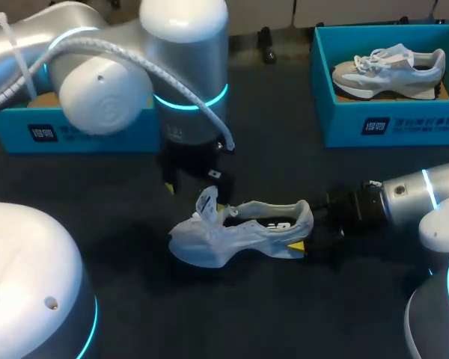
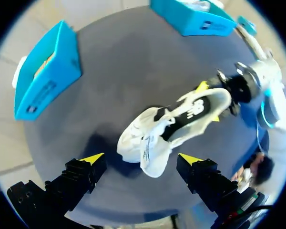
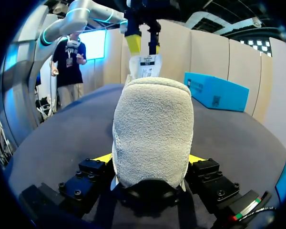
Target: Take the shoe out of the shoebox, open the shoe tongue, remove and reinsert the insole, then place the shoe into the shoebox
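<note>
A white shoe (image 1: 239, 232) stands upright in the middle of the dark table, its tongue (image 1: 207, 203) standing up. My right gripper (image 1: 312, 238) is shut on the shoe's heel (image 3: 152, 129), which fills the space between its fingers (image 3: 206, 170). My left gripper (image 1: 194, 193) hangs just above the tongue with its jaws wide open. In the left wrist view the tongue (image 2: 150, 152) lies between the left gripper's (image 2: 142, 158) spread fingers without either finger touching it. The insole (image 2: 186, 114) shows dark inside the shoe.
A teal shoebox (image 1: 389, 120) at the back right holds a second shoe (image 1: 389, 66). Another teal box (image 1: 75, 127) stands at the back left, partly hidden by my left arm. Dark tabletop (image 1: 254, 307) lies in front of the shoe.
</note>
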`<state>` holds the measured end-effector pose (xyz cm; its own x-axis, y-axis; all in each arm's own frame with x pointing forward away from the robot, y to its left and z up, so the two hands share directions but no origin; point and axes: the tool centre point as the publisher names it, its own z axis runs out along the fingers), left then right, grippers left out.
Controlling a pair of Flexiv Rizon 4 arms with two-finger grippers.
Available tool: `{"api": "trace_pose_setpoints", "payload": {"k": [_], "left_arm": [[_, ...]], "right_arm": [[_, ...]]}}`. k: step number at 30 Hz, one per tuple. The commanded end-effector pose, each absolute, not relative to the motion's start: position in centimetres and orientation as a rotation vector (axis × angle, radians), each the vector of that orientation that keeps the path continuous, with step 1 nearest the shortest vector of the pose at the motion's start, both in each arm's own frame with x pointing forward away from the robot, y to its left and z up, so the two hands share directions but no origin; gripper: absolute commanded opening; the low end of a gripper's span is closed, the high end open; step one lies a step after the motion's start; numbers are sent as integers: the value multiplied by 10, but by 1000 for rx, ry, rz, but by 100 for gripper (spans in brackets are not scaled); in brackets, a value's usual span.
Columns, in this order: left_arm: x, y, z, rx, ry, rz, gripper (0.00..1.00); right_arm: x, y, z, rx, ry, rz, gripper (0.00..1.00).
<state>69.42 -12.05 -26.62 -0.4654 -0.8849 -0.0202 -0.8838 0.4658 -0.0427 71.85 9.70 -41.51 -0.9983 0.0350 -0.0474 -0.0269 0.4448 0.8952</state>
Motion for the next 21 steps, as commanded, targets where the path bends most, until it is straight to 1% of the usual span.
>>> {"api": "trace_pose_setpoints", "payload": {"k": [1,10,14,21], "left_arm": [[698,-115,-255,-1083,2951,-155,100],[712,-123,-248,-322,3086,-168,100],[715,-125,-243,120,3081,-165,100],[713,-129,-242,136,3054,-137,100]], "right_arm": [[719,97,-415,8,2626,1618,0],[719,97,-415,8,2626,1618,0],[719,97,-415,8,2626,1618,0],[719,97,-415,8,2626,1618,0]]}}
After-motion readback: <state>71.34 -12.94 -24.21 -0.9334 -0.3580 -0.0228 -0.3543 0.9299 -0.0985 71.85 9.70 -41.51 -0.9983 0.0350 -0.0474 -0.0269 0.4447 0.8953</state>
